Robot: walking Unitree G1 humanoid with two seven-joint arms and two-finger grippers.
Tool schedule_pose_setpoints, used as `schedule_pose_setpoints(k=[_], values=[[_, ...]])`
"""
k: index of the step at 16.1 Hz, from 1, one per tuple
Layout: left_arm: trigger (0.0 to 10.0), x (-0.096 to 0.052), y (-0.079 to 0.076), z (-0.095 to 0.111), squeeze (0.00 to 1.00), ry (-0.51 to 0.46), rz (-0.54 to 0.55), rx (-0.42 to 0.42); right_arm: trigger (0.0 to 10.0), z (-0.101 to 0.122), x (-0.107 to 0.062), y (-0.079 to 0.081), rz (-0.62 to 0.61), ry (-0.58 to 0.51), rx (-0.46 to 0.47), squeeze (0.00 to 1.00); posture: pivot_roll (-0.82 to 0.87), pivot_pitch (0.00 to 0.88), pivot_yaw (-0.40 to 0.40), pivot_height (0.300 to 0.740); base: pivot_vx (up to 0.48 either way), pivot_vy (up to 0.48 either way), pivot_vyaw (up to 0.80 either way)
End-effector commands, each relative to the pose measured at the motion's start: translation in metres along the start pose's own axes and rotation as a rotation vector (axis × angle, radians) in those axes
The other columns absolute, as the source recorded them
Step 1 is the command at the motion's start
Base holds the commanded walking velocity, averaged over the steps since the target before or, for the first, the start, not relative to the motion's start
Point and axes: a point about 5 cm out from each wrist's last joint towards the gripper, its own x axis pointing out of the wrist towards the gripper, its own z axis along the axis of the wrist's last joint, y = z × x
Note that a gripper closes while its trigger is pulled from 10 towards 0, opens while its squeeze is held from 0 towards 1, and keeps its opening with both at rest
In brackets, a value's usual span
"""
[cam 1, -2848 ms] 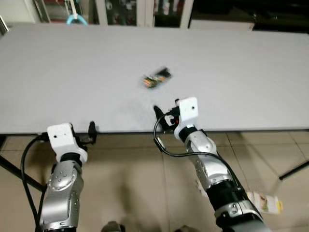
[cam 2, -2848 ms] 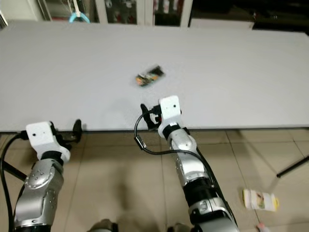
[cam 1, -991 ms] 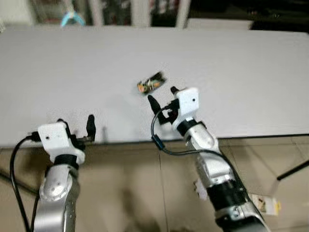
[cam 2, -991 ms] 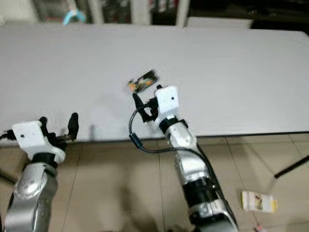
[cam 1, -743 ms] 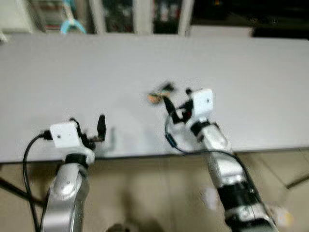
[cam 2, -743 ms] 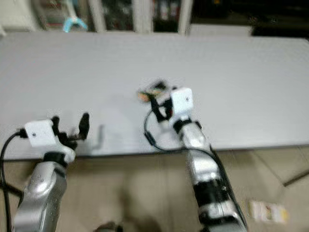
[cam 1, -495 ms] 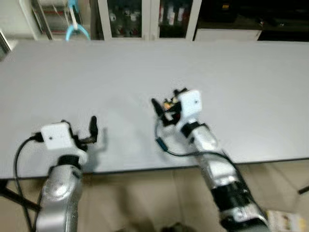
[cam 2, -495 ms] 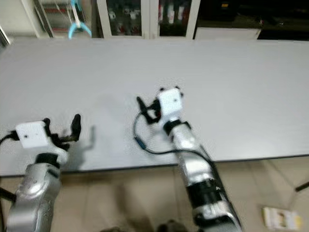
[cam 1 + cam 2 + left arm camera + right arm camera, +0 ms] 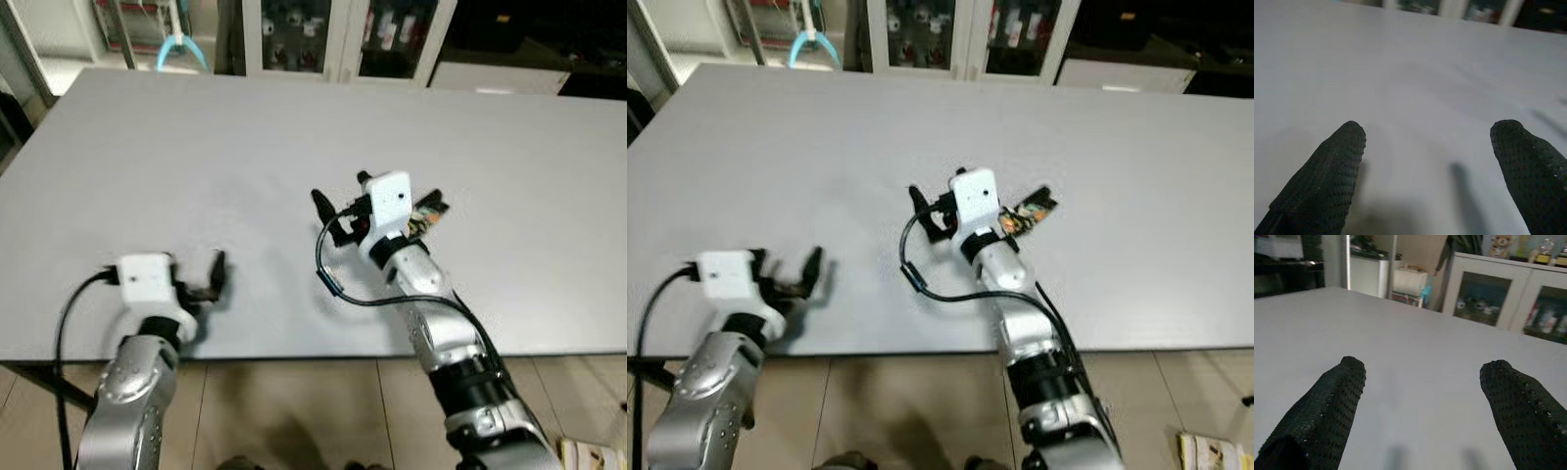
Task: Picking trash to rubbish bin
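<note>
While the trash wrapper (image 9: 1029,213) lies flat on the grey table (image 9: 196,127), just beside and partly behind the right gripper's white wrist housing, the right gripper (image 9: 339,200) itself points away from it toward the robot's left, its jaws spread wide over bare tabletop, as the right wrist view confirms with both black fingers (image 9: 1332,406) far apart and nothing between them. To do the pick well, my judgement is that the right arm should draw back and swing its wrist so the fingers face the wrapper, then come down low and nearly flat to the surface, since a thin foil piece like this will likely slide or crumple unless one finger gets under an edge. The left gripper (image 9: 217,271) hovers near the table's front edge, well apart from the wrapper, jaws also wide and holding nothing; it seems best left idle. As for containers, no rubbish bin can be made out; glass-fronted cabinets (image 9: 338,34) stand beyond the far side of the table, holding bottles and small items too blurred to name, and a carton (image 9: 1210,452) lies on the tiled floor.
</note>
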Motion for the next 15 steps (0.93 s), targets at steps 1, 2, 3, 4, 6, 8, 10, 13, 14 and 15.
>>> schedule_pose_setpoints(k=[1, 2, 3, 4, 6, 8, 10, 13, 14, 15], values=[[10.0, 0.002, -0.007, -0.001, 0.00, 0.021, -0.058, -0.003, 10.0, 0.002, 0.001, -0.008, -0.025, -0.002, -0.026, 0.00, 0.03, 0.117, -0.049, 0.740, 0.000, 0.000, 0.00], [10.0, 0.002, -0.007, -0.001, 0.00, 0.031, -0.085, 0.009, 10.0, 0.006, 0.004, -0.009, -0.026, -0.008, -0.052, 0.00, 0.03, 0.118, -0.049, 0.740, 0.000, 0.000, 0.00], [10.0, 0.002, -0.008, 0.000, 0.00, 0.039, -0.107, 0.007, 10.0, 0.009, 0.008, -0.009, -0.025, -0.009, -0.078, 0.00, 0.03, 0.120, -0.054, 0.740, 0.000, 0.000, 0.00], [10.0, 0.002, -0.009, 0.000, 0.00, 0.048, -0.127, 0.002, 10.0, 0.009, 0.009, -0.009, -0.025, -0.003, -0.090, 0.00, 0.03, 0.120, -0.054, 0.740, 0.000, 0.000, 0.00], [10.0, 0.000, -0.015, -0.001, 0.00, 0.082, -0.221, 0.003, 10.0, 0.010, 0.012, -0.010, -0.024, -0.003, -0.114, 0.00, 0.04, 0.129, -0.059, 0.740, 0.000, 0.000, 0.00], [10.0, -0.001, -0.015, -0.005, 0.00, 0.091, -0.246, 0.004, 10.0, 0.011, 0.013, -0.012, -0.029, -0.005, -0.117, 0.00, 0.04, 0.132, -0.059, 0.740, 0.000, 0.000, 0.00], [10.0, -0.004, -0.021, 0.000, 0.00, 0.100, -0.319, 0.016, 10.0, 0.009, 0.015, -0.017, -0.040, 0.018, -0.166, 0.00, 0.04, 0.144, -0.058, 0.740, 0.000, 0.000, 0.00], [10.0, -0.010, -0.024, 0.004, 0.00, 0.110, -0.365, 0.056, 10.0, 0.006, 0.016, -0.025, -0.046, 0.046, -0.250, 0.00, 0.05, 0.157, -0.050, 0.740, 0.000, 0.000, 0.00], [10.0, -0.014, -0.025, 0.005, 0.00, 0.120, -0.389, 0.063, 10.0, 0.005, 0.016, -0.029, -0.057, 0.063, -0.272, 0.00, 0.05, 0.164, -0.044, 0.740, 0.000, 0.000, 0.00], [10.0, -0.018, -0.025, 0.005, 0.00, 0.129, -0.416, 0.066, 10.0, 0.003, 0.017, -0.033, -0.066, 0.081, -0.286, 0.00, 0.06, 0.171, -0.039, 0.740, 0.000, 0.000, 0.00]])
